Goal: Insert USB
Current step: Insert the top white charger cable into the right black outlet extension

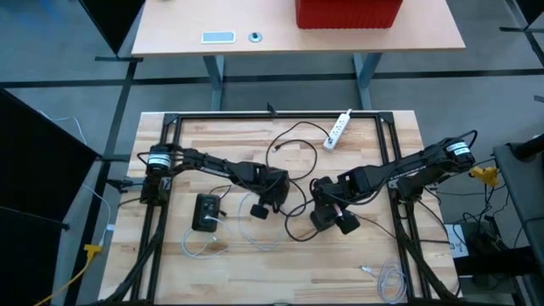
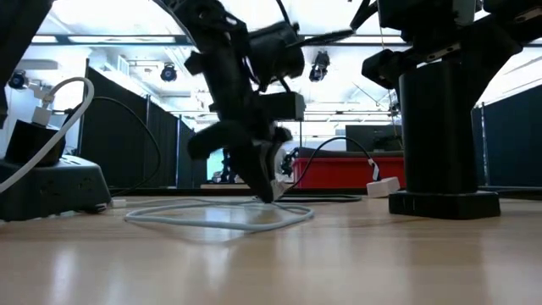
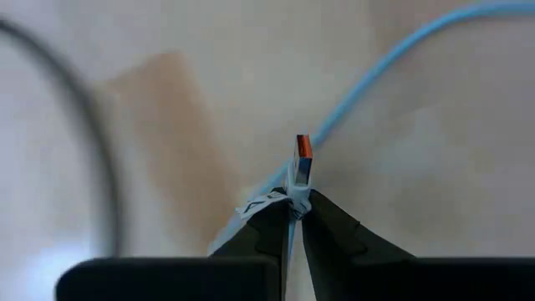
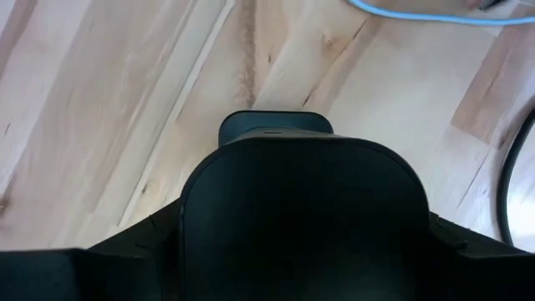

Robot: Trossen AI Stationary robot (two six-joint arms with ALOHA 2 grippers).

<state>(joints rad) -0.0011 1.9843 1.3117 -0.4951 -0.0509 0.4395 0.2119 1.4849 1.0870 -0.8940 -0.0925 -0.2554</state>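
The left pincer (image 3: 291, 219) is clamped on the USB plug (image 3: 302, 160), whose long axis runs straight out past the fingertips, its light cable (image 3: 401, 58) trailing away over the tabletop (image 1: 255, 255). The black charger block (image 1: 206, 212) lies to its left on the high view, nearer this arm. The right pincer (image 1: 340, 223) is above the tabletop holding a dark block (image 4: 305, 213), jaws wide.
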